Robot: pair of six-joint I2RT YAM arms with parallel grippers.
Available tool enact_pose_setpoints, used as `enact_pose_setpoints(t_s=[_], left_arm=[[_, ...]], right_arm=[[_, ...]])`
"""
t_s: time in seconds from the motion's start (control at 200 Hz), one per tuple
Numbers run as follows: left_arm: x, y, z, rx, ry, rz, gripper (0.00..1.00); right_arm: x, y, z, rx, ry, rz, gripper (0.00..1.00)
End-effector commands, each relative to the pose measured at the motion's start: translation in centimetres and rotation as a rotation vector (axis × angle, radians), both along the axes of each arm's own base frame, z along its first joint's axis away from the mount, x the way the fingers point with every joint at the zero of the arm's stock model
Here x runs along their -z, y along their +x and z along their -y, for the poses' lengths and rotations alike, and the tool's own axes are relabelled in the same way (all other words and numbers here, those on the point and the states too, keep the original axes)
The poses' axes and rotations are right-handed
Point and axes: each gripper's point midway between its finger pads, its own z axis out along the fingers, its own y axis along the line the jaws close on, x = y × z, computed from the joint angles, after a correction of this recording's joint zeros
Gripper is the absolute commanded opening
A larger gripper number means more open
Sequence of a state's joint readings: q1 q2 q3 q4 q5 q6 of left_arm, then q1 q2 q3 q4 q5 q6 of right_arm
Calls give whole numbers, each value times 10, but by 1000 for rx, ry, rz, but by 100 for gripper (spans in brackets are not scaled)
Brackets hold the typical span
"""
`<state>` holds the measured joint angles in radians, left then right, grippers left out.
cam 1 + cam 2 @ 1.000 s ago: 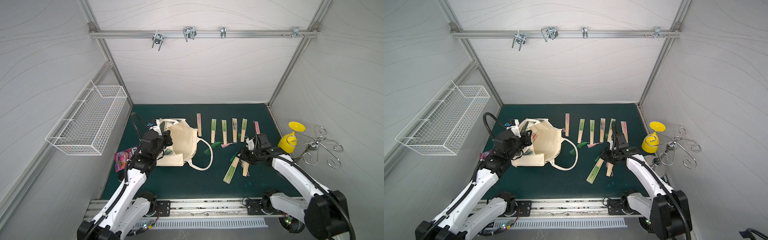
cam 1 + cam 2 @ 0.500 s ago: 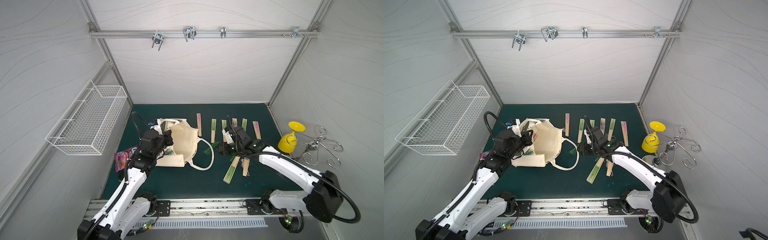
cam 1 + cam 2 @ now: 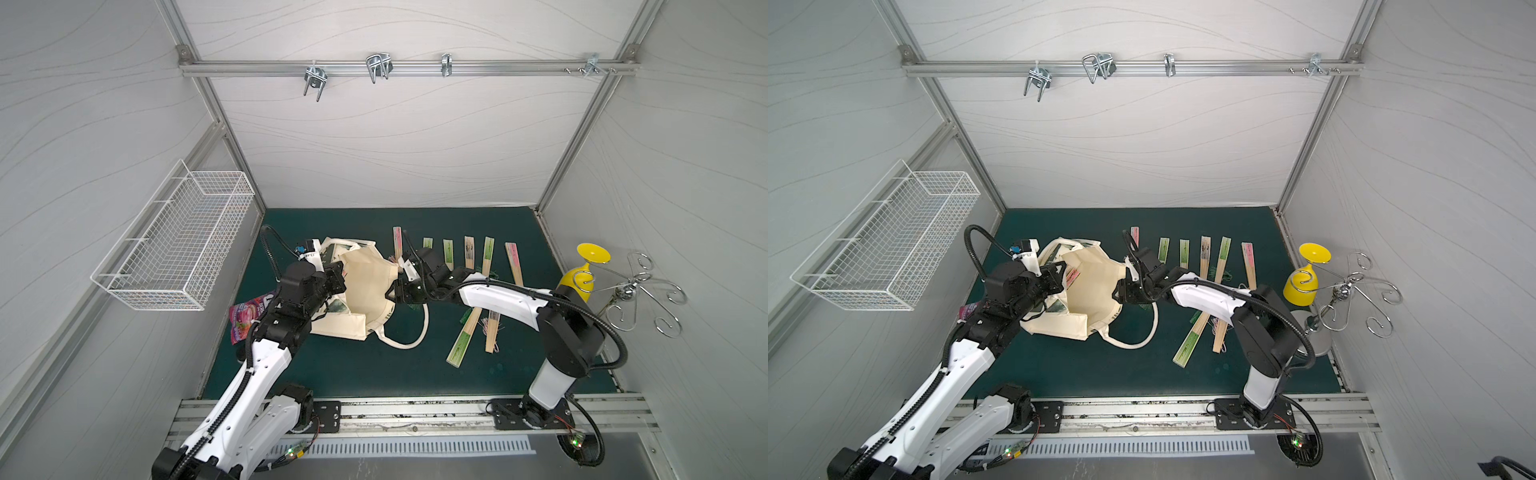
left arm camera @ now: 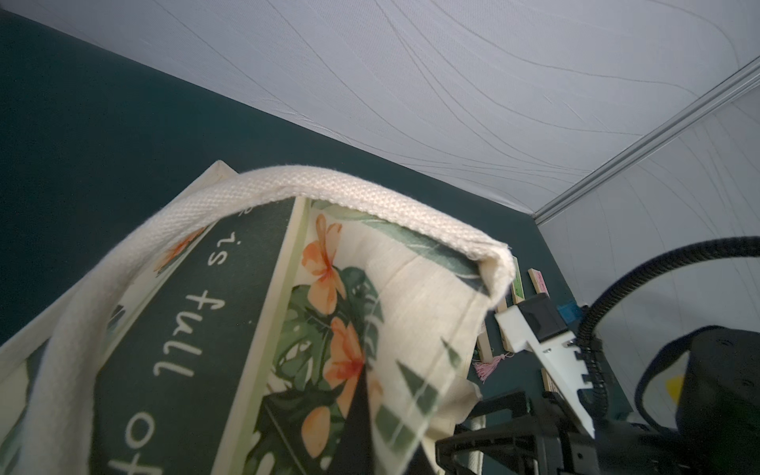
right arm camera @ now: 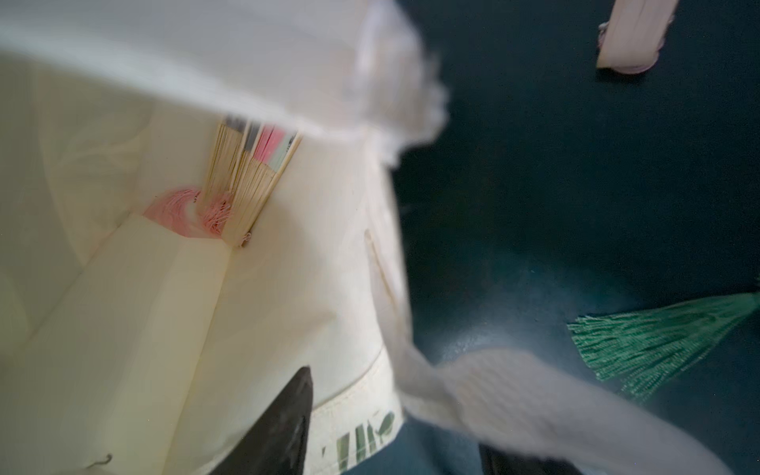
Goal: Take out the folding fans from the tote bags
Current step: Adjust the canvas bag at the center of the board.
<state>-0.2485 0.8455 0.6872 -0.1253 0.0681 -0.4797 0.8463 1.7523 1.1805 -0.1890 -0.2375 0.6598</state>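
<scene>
Green mat (image 3: 365,365) | tote bag (image 4: 197,337) reads "is full of"

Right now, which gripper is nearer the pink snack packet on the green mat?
Left. The left gripper grips the cream canvas tote bag on the side facing the packet; the right gripper is beyond the bag.

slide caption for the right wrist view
Two pink-tasselled fans lie inside the tote, the open right gripper at its rim.
</scene>
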Motion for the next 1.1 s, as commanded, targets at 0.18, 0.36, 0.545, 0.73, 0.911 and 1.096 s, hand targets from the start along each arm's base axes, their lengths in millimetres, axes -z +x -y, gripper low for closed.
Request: enact_pose_setpoints(t_s=[0.18, 0.36, 0.545, 0.73, 0.911, 1.096], left_arm=[[-37, -1, 2, 6, -55, 94, 0], [-37, -6, -2, 2, -31, 90, 0], [-40, -17, -14, -53, -21, 101, 6], [-46, -31, -24, -89, 2, 62, 51], [-52, -46, -19, 1, 104, -5, 99], [-67, -59, -12, 105, 205, -20, 99]], right_arm=[[0, 8, -35, -29, 80, -28, 30], [-19, 10, -33, -61, 75, 44, 0], [-54, 10, -27, -109, 56, 170, 0], [-90, 7, -21, -162, 14, 293, 0], [-123, 3, -17, -202, -7, 377, 0], [-147, 0, -16, -240, -23, 437, 0]])
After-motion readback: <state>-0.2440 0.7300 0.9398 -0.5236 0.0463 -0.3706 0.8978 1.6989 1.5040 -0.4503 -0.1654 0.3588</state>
